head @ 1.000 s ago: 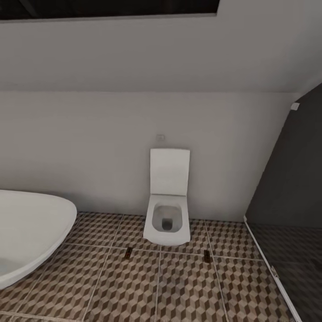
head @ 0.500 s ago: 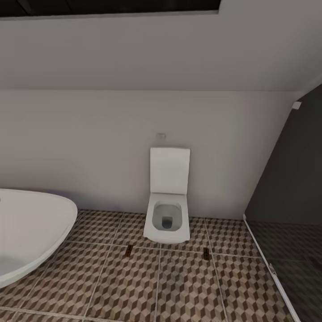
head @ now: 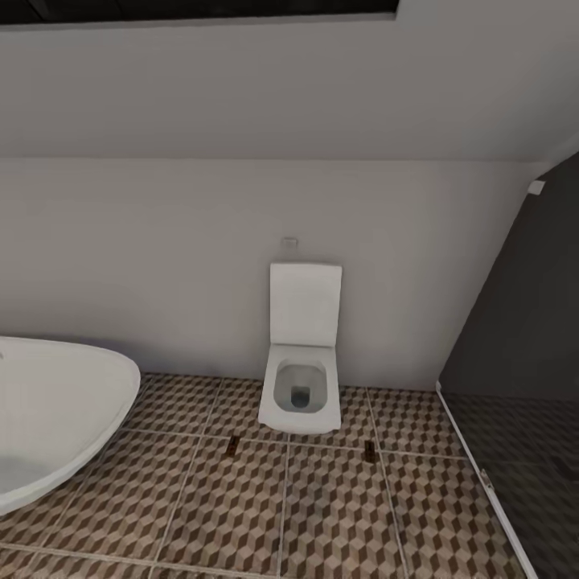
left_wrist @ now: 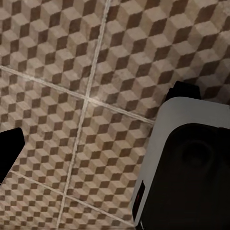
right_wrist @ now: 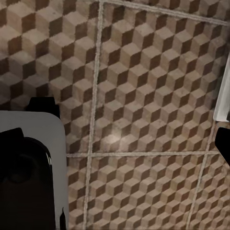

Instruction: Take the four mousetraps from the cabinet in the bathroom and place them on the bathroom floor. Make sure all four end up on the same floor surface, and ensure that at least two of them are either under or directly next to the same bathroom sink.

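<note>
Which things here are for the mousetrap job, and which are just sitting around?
For the job:
- bathroom floor
- maybe the two small dark pieces lying on it in front of the toilet; they are too small to tell if they are mousetraps

Just there:
- toilet
- bathtub
- wall

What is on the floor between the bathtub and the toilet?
In the head view, bare bathroom floor lies between bathtub and toilet; two small dark objects lie before the toilet.
</note>
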